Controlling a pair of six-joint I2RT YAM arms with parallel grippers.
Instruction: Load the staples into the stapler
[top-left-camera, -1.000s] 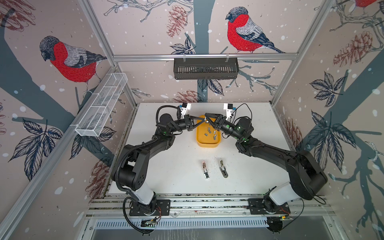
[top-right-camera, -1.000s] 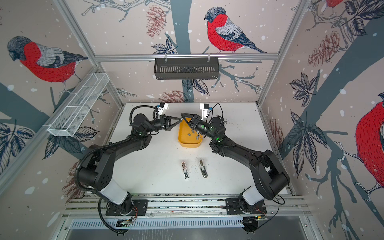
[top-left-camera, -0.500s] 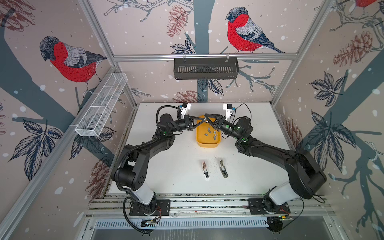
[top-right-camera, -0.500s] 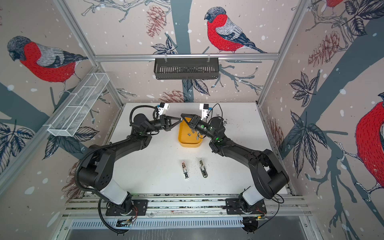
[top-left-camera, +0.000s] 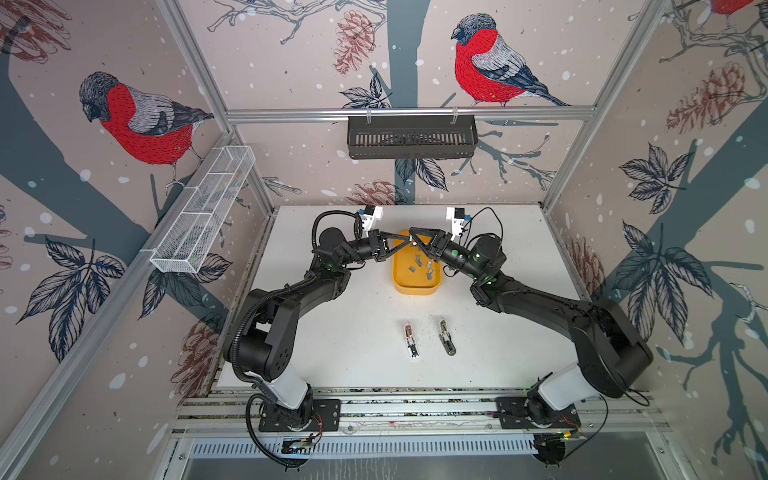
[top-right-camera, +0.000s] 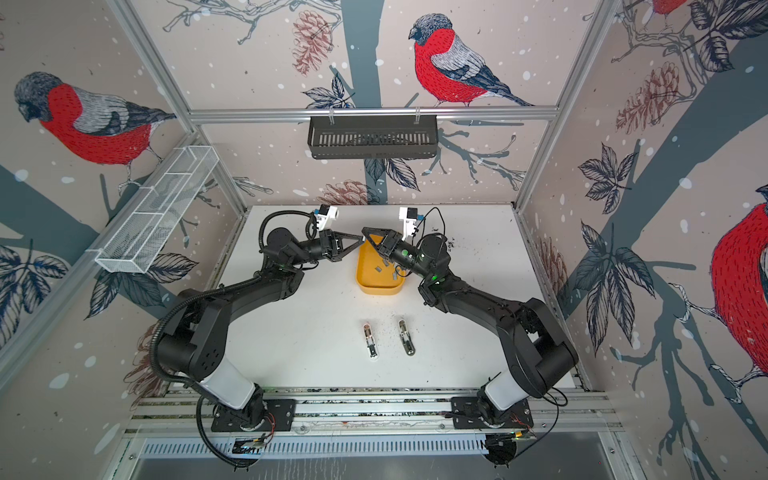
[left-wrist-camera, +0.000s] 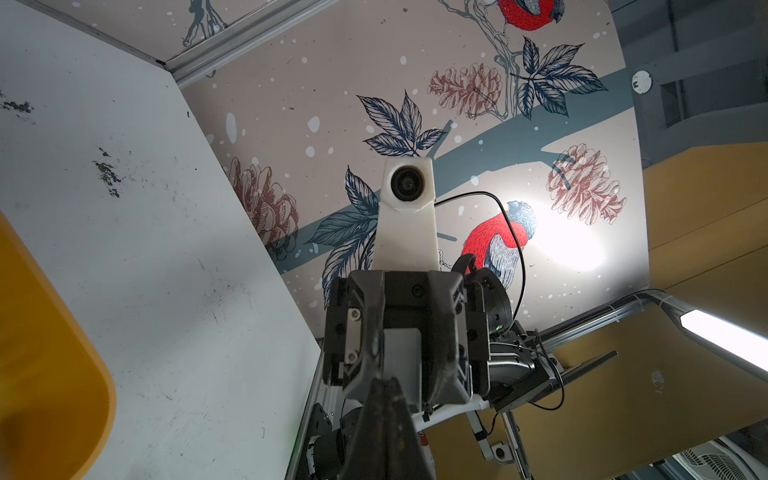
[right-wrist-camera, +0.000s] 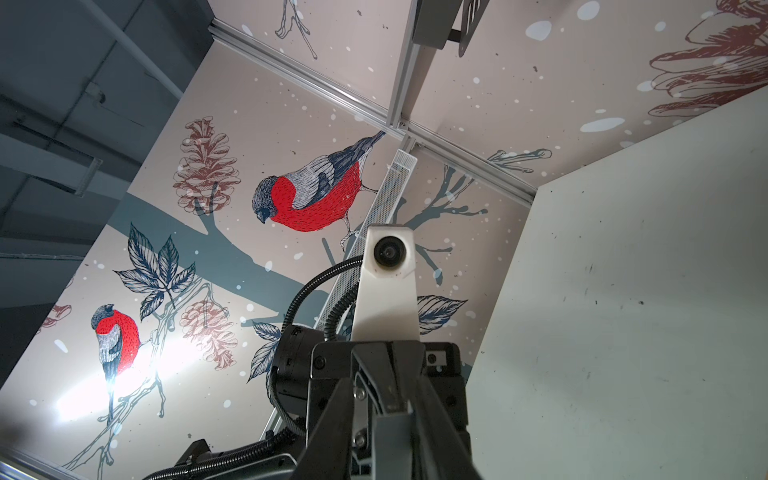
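My two grippers meet tip to tip above the far end of the yellow tray (top-left-camera: 415, 291) (top-right-camera: 380, 291). The left gripper (top-left-camera: 406, 242) (top-right-camera: 360, 240) (left-wrist-camera: 384, 384) is shut, pinching one end of a grey staple strip (right-wrist-camera: 392, 444). That strip reaches in between the fingers of the right gripper (top-left-camera: 413, 237) (top-right-camera: 366, 233), whose jaws are drawn in around it. Several more staples (top-left-camera: 420, 266) (top-right-camera: 384, 268) lie loose in the tray. Two small staplers (top-left-camera: 411, 341) (top-left-camera: 446, 337) lie side by side on the white table nearer the front, untouched.
A black slotted basket (top-left-camera: 411, 137) hangs on the back wall. A white wire basket (top-left-camera: 208, 216) hangs on the left wall. Dark specks are scattered around the staplers and near the right arm. The arm bases stand on a metal rail (top-left-camera: 415, 409) at the front.
The right gripper's jaws have narrowed around the strip held out by the left gripper. Both arms have stayed almost where they were.
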